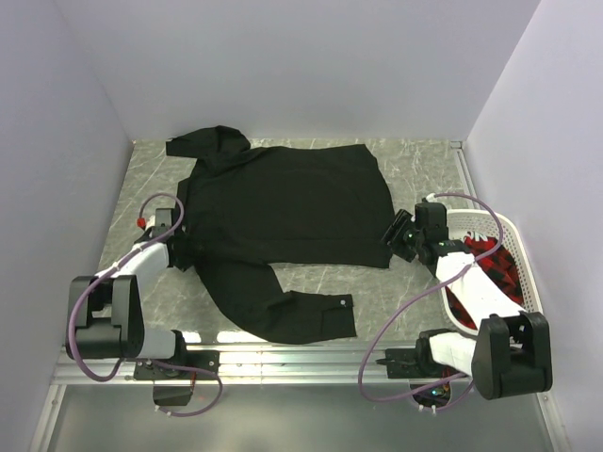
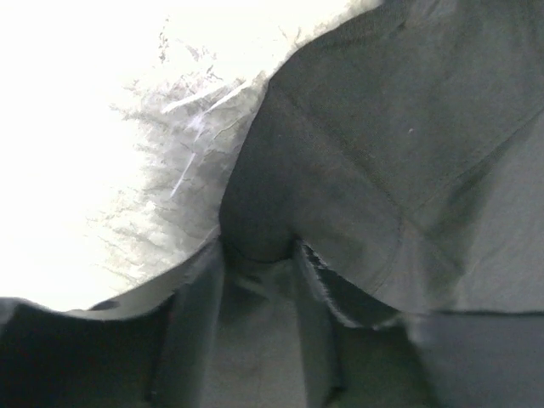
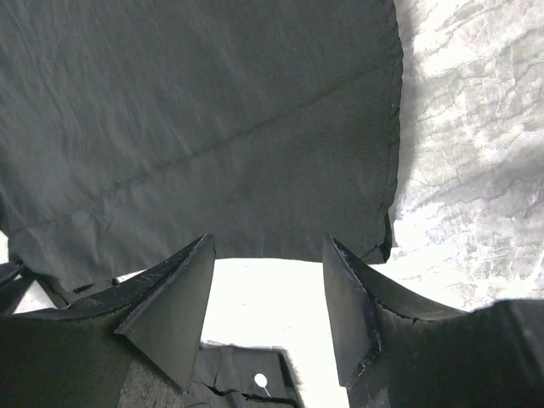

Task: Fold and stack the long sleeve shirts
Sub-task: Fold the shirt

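Countertop [image 1: 415, 169] of grey marble pattern carries everything. At its left edge the left gripper [image 1: 177, 241] meets the black long sleeve shirt [image 1: 283, 202]. The blurred wrist view shows a fold of cloth bulging between the fingers [image 2: 197, 323], so it seems to be closing on the shirt. The shirt lies spread flat mid-counter, collar toward the far left corner, one sleeve trailing to the near edge. The right gripper [image 3: 259, 310] sits at the shirt's right hem, jaws spread, holding nothing. A white basket [image 1: 516, 235] of red-and-black cloth stands at the right edge.
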You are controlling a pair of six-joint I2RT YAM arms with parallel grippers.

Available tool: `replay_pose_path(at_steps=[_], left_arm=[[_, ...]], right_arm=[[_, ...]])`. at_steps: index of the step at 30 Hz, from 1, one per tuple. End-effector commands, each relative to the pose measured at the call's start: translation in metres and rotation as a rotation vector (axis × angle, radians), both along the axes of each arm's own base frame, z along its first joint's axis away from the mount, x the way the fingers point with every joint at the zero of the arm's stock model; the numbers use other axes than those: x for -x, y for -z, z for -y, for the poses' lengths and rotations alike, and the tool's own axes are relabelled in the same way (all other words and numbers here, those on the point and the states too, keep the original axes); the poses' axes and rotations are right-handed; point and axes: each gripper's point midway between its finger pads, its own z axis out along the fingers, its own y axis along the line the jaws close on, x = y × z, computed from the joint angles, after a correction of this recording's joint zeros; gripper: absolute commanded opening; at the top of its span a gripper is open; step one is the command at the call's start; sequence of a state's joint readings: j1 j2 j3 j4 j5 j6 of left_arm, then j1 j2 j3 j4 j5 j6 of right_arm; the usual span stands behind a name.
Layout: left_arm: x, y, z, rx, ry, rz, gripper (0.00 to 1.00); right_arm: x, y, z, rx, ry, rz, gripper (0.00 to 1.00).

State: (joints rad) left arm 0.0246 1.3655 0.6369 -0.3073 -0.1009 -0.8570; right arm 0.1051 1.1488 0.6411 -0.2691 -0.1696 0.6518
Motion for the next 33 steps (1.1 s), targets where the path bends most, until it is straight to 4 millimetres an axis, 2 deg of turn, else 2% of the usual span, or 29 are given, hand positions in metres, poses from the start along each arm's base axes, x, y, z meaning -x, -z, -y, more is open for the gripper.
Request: replay_pose_path(at_steps=[1, 5, 9, 10, 16, 20, 26, 29, 33], left_arm=[[0.006, 0.009, 0.007, 0.024, 0.021, -0.044, 0.4], [0.008, 0.006, 0.007, 0.001, 0.036, -0.045, 0.25], [0.007, -0.009, 0.008, -0.039, 0.07, -0.02, 0.02], [0.01, -0.011, 0.009, -0.042, 0.079, -0.028, 0.01], [0.014, -0.035, 0.013, -0.057, 0.163, 0.004, 0.0], [0.023, -0.045, 0.019, -0.033, 0.203, 0.014, 0.0], [0.024, -0.065, 0.024, -0.022, 0.241, 0.059, 0.01], [0.024, -0.072, 0.024, -0.022, 0.252, 0.065, 0.01], [0.025, -0.082, 0.028, -0.013, 0.273, 0.079, 0.02]], right_arm=[[-0.01, -0.01, -0.002, 0.011, -0.024, 0.043, 0.61], [-0.007, -0.004, 0.001, 0.029, -0.023, 0.016, 0.61], [-0.003, 0.005, 0.004, 0.053, -0.019, -0.02, 0.61], [-0.001, 0.009, 0.007, 0.075, -0.007, -0.033, 0.61], [0.0, 0.022, 0.019, 0.182, 0.053, -0.089, 0.63], [0.002, 0.031, 0.02, 0.251, 0.093, -0.139, 0.65], [0.003, 0.041, 0.023, 0.269, 0.162, -0.182, 0.66], [0.009, 0.048, 0.023, 0.271, 0.173, -0.227, 0.66], [0.017, 0.052, 0.033, 0.314, 0.215, -0.257, 0.65]])
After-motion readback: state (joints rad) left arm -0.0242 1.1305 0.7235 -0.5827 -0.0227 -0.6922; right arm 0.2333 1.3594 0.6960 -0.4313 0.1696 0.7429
